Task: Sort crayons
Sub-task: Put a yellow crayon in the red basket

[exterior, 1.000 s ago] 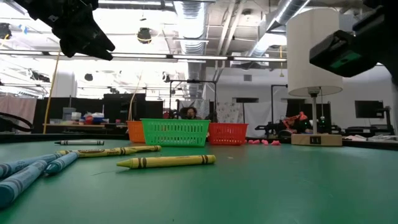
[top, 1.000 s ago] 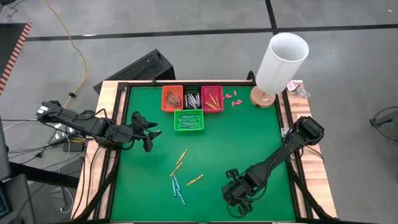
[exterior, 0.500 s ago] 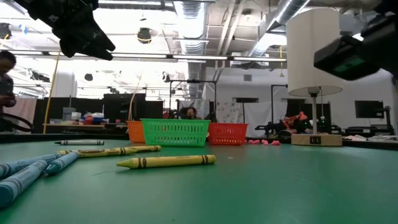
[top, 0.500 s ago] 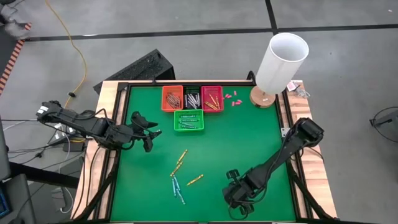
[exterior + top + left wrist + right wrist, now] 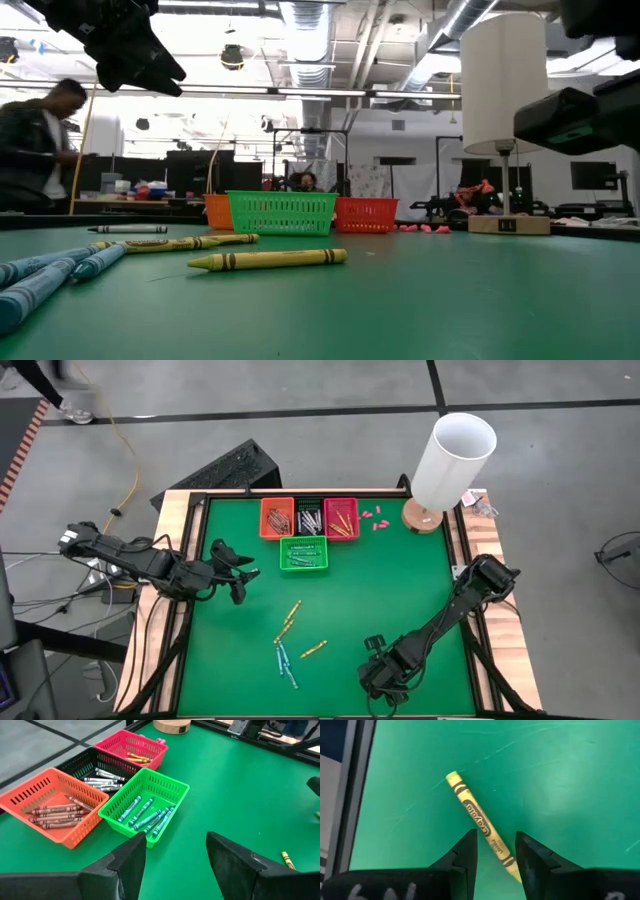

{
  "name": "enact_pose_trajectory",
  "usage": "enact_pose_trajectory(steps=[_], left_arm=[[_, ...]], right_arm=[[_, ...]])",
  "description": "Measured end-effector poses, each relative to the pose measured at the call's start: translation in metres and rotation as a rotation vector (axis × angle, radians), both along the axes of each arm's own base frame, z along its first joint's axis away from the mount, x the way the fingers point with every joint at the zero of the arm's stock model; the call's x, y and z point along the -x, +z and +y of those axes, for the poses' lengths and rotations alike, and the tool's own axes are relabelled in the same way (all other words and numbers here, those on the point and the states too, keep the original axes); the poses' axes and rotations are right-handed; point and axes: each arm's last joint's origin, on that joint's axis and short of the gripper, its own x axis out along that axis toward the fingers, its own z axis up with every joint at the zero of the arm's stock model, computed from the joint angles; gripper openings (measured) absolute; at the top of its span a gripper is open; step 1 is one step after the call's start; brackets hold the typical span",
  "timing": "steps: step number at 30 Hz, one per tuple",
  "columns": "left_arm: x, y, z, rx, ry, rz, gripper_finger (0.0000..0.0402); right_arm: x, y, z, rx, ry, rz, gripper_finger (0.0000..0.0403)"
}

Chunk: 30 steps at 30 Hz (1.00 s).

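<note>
While over a yellow crayon [image 5: 479,820], right tool [image 5: 496,851] is open; left tool [image 5: 175,852] is open too, near the green basket [image 5: 165,777].

Matt green table [image 5: 400,580], wooden rim [image 5: 505,640]

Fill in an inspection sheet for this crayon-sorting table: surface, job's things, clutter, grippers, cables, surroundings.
Surface: green mat, flat, in a wooden frame.
Job's things: sorted crayons in the orange basket, black basket, red basket and green basket; loose crayons mid-mat; one yellow crayon lying below the right gripper.
Clutter: pink bits beside the red basket; lamp at a far corner.
Grippers: left gripper open, raised near the green basket; right gripper open.
Cables: yellow cable on the floor.
Surroundings: person beyond the table.
</note>
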Motion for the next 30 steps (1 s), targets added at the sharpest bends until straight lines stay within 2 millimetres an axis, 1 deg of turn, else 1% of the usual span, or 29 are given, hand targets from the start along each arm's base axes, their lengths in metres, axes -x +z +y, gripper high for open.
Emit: enact_pose_trajectory(steps=[6, 9, 13, 15, 18, 25, 27, 30], left_arm=[[0.0, 0.0, 0.0, -0.001, 0.001, 0.0, 0.0197], [0.0, 0.0, 0.0, -0.002, 0.003, 0.0, 0.0197], [0.0, 0.0, 0.0, 0.002, -0.003, 0.001, 0.0197], [0.0, 0.0, 0.0, 0.002, -0.003, -0.001, 0.0197], [0.0, 0.0, 0.0, 0.003, -0.003, -0.002, 0.0197], [0.0, 0.0, 0.0, 0.003, -0.003, -0.002, 0.0197], [0.0, 0.0, 0.0, 0.003, -0.003, -0.002, 0.0197], [0.0, 0.0, 0.0, 0.003, -0.003, -0.002, 0.0197]], right_arm=[[-0.001, 0.0, -0.001, 0.045, -0.018, -0.036, 0.0127], [-0.002, -0.005, -0.001, 0.063, -0.021, -0.028, 0.0122], [-0.004, -0.015, 0.001, 0.082, -0.018, -0.01, 0.011], [-0.004, -0.023, 0.003, 0.093, -0.01, 0.011, 0.0102], [-0.002, -0.025, 0.002, 0.109, -0.01, 0.023, 0.0083], [-0.009, -0.02, -0.008, 0.105, -0.071, 0.04, 0.0014], [-0.012, -0.018, -0.011, 0.104, -0.103, 0.05, 0.0006], [-0.018, -0.012, -0.015, 0.096, -0.135, 0.059, 0.0008]])
